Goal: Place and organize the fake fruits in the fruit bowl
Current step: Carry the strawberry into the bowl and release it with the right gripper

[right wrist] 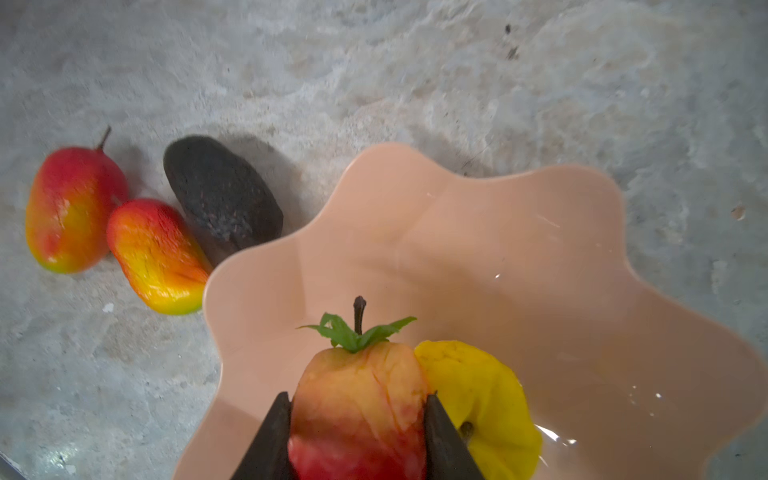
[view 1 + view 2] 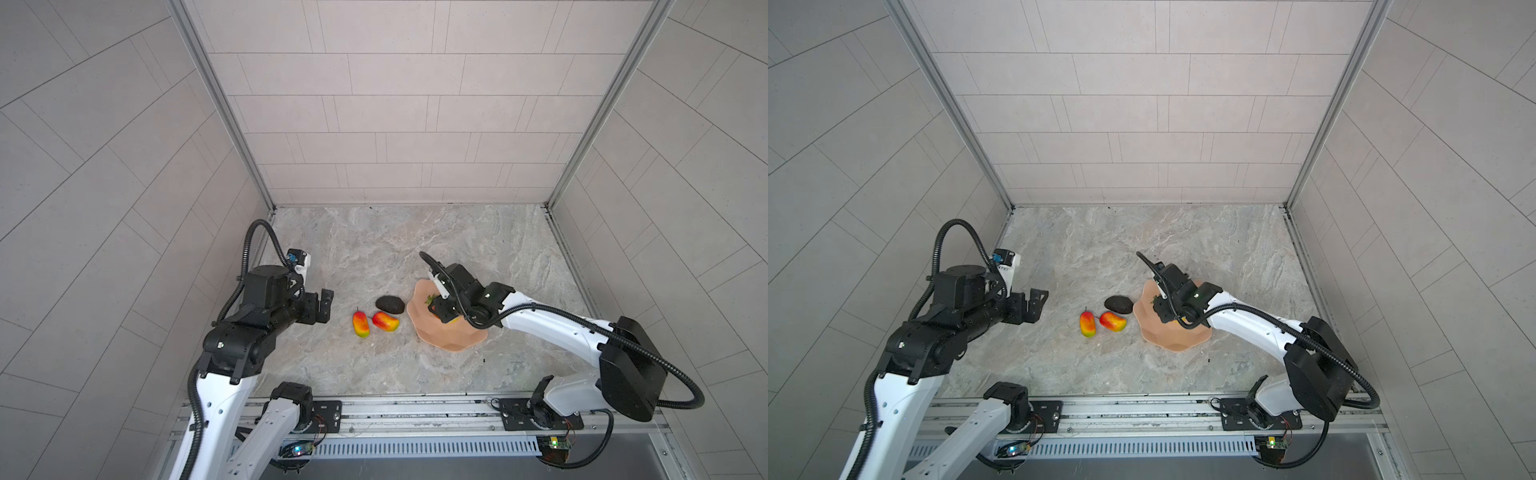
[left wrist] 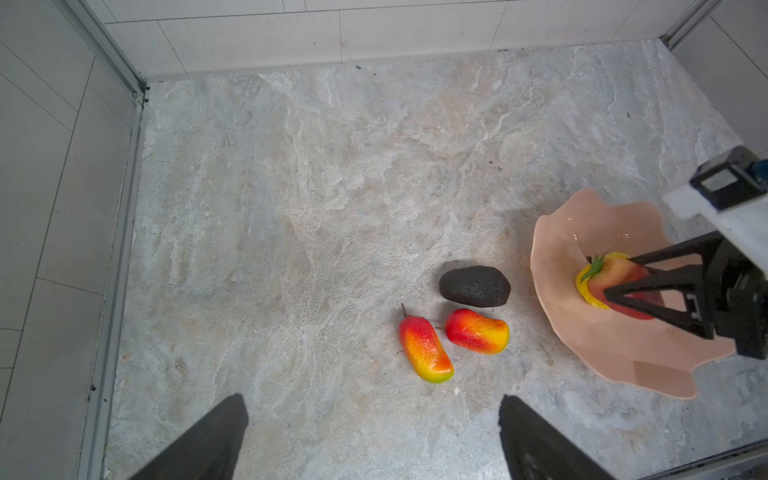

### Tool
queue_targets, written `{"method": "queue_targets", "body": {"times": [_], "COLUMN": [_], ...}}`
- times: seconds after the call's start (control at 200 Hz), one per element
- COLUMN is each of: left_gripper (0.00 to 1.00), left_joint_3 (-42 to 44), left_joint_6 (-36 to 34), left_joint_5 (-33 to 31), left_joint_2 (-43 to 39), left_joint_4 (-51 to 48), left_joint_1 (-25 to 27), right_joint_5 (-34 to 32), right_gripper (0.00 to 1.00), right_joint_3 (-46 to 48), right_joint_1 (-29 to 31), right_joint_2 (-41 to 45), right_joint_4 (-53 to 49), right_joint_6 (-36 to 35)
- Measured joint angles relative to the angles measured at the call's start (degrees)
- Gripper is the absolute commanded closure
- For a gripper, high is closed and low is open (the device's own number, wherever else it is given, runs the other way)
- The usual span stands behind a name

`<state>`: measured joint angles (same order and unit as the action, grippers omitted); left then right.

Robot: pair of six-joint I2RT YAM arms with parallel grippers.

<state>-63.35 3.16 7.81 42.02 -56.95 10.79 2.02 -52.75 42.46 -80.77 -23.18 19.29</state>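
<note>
Between the right jaws: strawberry [image 1: 361, 374], red fading pale toward its green leaves. The right gripper [image 1: 358, 397] pinches it on both flanks, jaws closed down firmly onto it, leaf end and dark stem pointing away from the wrist.
Strawberry's place: inside the fruit bowl [image 1: 498, 249], on the left side of the basin. Whether it rests on the bowl's floor, can't tell.
Right beside it: yellow wrinkled fruit [image 1: 478, 399], lying in the bowl, up against the strawberry and one gripper finger.
Fruit bowl: peach-pink, glossy, wavy rim, sitting on the marble tabletop [image 2: 374, 249], right of centre in both top views and partly under the right arm.
Just outside the rim: avocado [image 3: 475, 286], dark and rough, on the table near the bowl's left edge. The left wrist view shows a small gap between them.
Nearer the robot than the avocado: inner mango [image 3: 477, 331] and outer mango [image 3: 424, 349], side by side on the table, stem ends close together.
Left gripper [image 3: 372, 398]: jaws wide apart, nothing between them, held above the table left of the mangoes, well apart from every fruit.
</note>
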Motion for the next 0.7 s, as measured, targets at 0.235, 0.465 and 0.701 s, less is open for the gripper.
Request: {"method": "queue_targets", "body": {"times": [0.235,0.465,0.701], "left_gripper": [0.00,0.00,0.00], "left_joint_3": [-0.07,-0.07,-0.09], "left_joint_6": [0.04,0.02,0.02], "left_joint_5": [0.15,0.13,0.15], "left_joint_2": [-0.11,-0.31,-0.17], "left_joint_4": [-0.39,-0.57,-0.63], "left_joint_1": [0.00,0.00,0.00], "right_joint_5": [-3.50,-6.10,-7.48], "right_gripper": [0.93,0.84,0.68], "right_joint_3": [1.57,2.51,2.67], "right_joint_1": [3.15,4.79,4.79], "right_joint_2": [0.00,-2.12,-4.42], "right_joint_4": [2.47,4.90,5.44], "right_joint_6": [0.37,0.70,0.63]}}
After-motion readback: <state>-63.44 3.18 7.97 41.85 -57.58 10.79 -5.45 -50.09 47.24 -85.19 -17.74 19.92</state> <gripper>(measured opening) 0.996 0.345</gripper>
